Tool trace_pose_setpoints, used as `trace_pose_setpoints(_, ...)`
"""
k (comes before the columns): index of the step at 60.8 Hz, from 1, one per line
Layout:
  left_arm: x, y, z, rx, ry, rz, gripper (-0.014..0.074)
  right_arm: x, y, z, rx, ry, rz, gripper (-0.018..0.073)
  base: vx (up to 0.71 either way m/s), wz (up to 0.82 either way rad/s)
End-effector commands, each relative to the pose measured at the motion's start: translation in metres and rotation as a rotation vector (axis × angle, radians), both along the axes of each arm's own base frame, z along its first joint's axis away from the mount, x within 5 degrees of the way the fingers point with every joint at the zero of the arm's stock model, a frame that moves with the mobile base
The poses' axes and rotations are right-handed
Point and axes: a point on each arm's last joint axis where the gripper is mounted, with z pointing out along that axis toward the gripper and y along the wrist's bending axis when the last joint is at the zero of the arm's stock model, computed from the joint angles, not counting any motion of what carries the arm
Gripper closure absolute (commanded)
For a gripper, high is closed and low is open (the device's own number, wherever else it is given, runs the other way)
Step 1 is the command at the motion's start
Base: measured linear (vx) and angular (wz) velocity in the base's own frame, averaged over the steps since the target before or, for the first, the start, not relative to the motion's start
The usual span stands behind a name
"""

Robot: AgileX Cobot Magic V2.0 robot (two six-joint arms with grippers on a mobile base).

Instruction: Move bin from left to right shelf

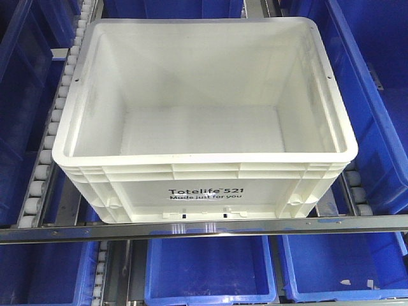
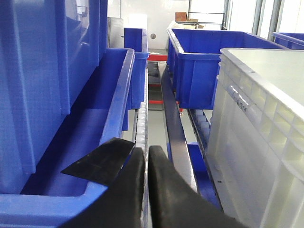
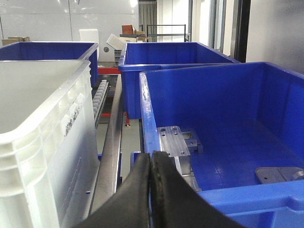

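The large white rectangular plastic bin [image 1: 204,121], open-topped, empty inside and printed "Totelife 521", sits on a roller lane of the rack with its front against the grey metal front rail [image 1: 204,228]. It lies between the two arms: to the right of the left gripper's fingers, its ribbed white wall [image 2: 259,142] close beside them, and to the left of the right gripper's fingers, its wall [image 3: 47,142] again close by. Neither pair of fingers touches it.

Blue plastic totes flank it. One deep blue tote [image 2: 71,133] stands just left of the left fingers; another blue tote [image 3: 228,133], holding grey metal brackets [image 3: 178,142], stands just right of the right fingers. More blue totes [image 1: 210,268] sit on the level below.

The left gripper [image 2: 146,180] has its black fingers pressed together with nothing between them, pointing down the gap over the white rollers [image 2: 141,123]. The right gripper [image 3: 150,185] is likewise closed on nothing, pointing along the metal lane divider [image 3: 111,142].

Whether this lane is the left shelf or the right one the pictures do not settle, so the bin could be awaiting a lift or already delivered. If a lift is due, I judge both arms should bear on opposite walls evenly under the rim, keeping it level and clear of the blue neighbours.
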Motion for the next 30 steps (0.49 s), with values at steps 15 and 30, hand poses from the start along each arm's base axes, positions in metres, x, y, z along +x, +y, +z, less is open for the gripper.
trace_pose_setpoints(15,-0.0026,0.0002,0.0139,-0.014,-0.11,0.001,0.0595,-0.001,0.002,0.0014,-0.021,-0.072,0.032,0.0567,0.0,0.0)
trace_pose_setpoints(30,-0.0026,0.0002,0.0139,-0.014,-0.11,0.001,0.0595,-0.001,0.003,0.0017,-0.017,-0.076,0.052,0.0567,0.0,0.0)
